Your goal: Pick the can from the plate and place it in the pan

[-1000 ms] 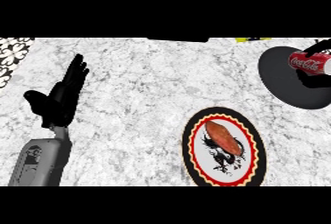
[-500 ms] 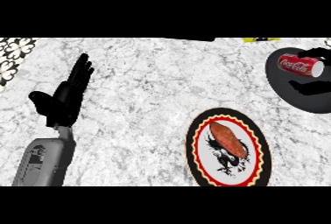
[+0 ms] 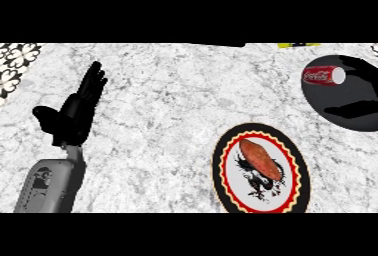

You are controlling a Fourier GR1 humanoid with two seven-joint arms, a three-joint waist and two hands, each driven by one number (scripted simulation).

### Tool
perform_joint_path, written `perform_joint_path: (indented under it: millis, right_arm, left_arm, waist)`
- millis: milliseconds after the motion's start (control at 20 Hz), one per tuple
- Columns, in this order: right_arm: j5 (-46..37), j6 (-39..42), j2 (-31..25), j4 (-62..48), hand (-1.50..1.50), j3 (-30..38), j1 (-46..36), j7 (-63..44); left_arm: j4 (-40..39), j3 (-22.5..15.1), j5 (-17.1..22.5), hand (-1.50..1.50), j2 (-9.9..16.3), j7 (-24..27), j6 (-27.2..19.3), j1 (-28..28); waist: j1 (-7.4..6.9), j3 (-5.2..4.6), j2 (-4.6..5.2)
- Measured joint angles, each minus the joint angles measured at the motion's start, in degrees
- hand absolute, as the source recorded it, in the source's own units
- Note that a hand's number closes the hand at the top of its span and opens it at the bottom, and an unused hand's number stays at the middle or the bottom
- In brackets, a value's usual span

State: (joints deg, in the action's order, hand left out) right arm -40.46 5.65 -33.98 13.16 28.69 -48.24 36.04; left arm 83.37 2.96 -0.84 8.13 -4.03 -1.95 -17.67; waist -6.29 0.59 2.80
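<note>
The red can (image 3: pixel 322 75) lies on its side inside the black pan (image 3: pixel 341 102) at the upper right, its white end pointing right. The black fingers of my right hand reach across the pan's lower part. The round plate (image 3: pixel 230 184), with a black and red rim and a dark drawing on white, sits at the lower middle right; it holds an oblong brown food item (image 3: pixel 260 160) and no can. My left hand (image 3: pixel 74 115) rests open at the left, fingers straight and pointing up, far from both plate and pan. My right hand shows at the right edge.
Grey marbled counter fills the view. A black-and-white patterned surface (image 3: pixel 15 65) borders the counter's upper left corner. A small yellow object (image 3: pixel 299 45) peeks in at the top edge, above the pan.
The can has moved left within the pan and gone from tilted to lying level. The left hand and the plate have stayed put.
</note>
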Motion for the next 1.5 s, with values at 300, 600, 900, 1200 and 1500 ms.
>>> perform_joint_path:
  millis: [300,600,900,1200,1500]
  right_arm:
    - [6.36,3.59,-1.92,-2.03,-1.5,6.39,-0.35,4.89]
    - [10.41,16.37,-7.7,-4.9,-1.5,9.88,2.24,8.03]
    - [12.41,23.59,-13.36,-4.63,-1.5,10.59,6.56,7.77]
    - [14.36,26.59,-17.14,-2.94,-1.5,10.78,10.54,7.56]
    - [15.02,28.33,-19.37,-0.56,-1.5,9.11,13.54,6.94]
  left_arm:
    - [0.43,1.02,0.59,0.0,0.65,-0.27,0.12,0.76]
    - [-0.12,1.73,0.61,0.0,0.82,0.17,-0.19,1.75]
    - [0.31,2.67,0.75,0.0,1.43,-0.07,-0.45,3.07]
    - [0.47,3.41,0.94,0.0,1.86,-0.02,-0.5,3.85]
    - [1.39,3.11,0.68,0.0,1.67,-0.58,-0.76,4.17]
  waist:
    - [1.09,-0.02,-0.38]
    - [2.79,-0.09,-0.88]
    - [4.31,-0.14,-1.6]
    - [5.28,-0.16,-1.98]
    - [5.55,-0.19,-2.24]
